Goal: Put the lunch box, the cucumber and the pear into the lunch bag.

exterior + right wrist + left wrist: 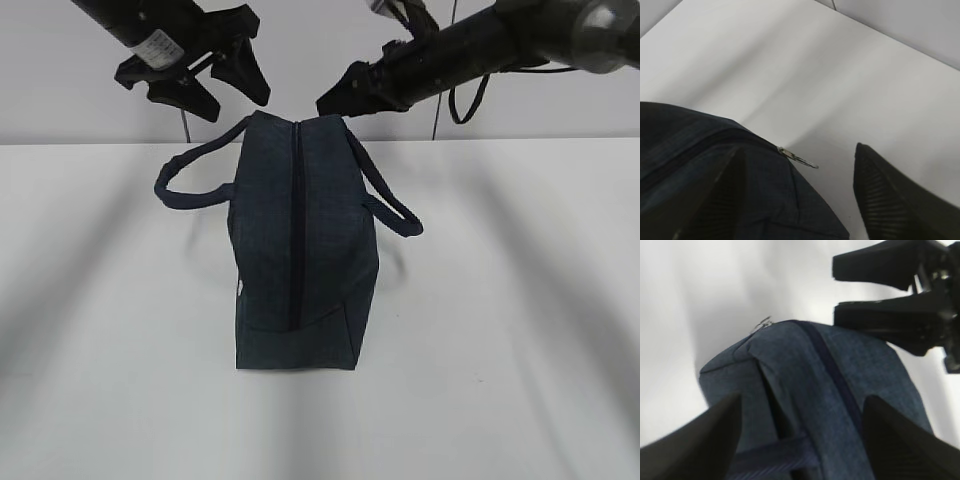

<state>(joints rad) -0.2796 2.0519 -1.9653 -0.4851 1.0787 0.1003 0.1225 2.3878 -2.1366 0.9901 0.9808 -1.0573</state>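
The left gripper [215,85] hangs at 11 o'clock above the far end of the lunch bag [300,250], its 2 black fingers [245,70] spread apart and holding nothing; the arm behind it is cut off by the top edge. In the left wrist view the same fingers [695,445] stand wide on either side of the bag's end, blurred and cropped at the bottom edge.

At the centre, the lunch bag stands upright on the white table [520,350], its dark zipper [296,220] running along the top ridge and closed as far as can be seen. One loop handle [190,180] droops toward 9 o'clock, the other handle [395,205] toward 3 o'clock. A small metal pull [797,158] juts from the zipper's end; it is thin and hard to make out in the left wrist view. Nothing inside the bag is visible.

At 1 o'clock, the right gripper [345,95] hovers just off the bag's far top corner. In the right wrist view its fingers [890,195] stand released, well apart, one overlapping the bag, with the pull lying between them, untouched.
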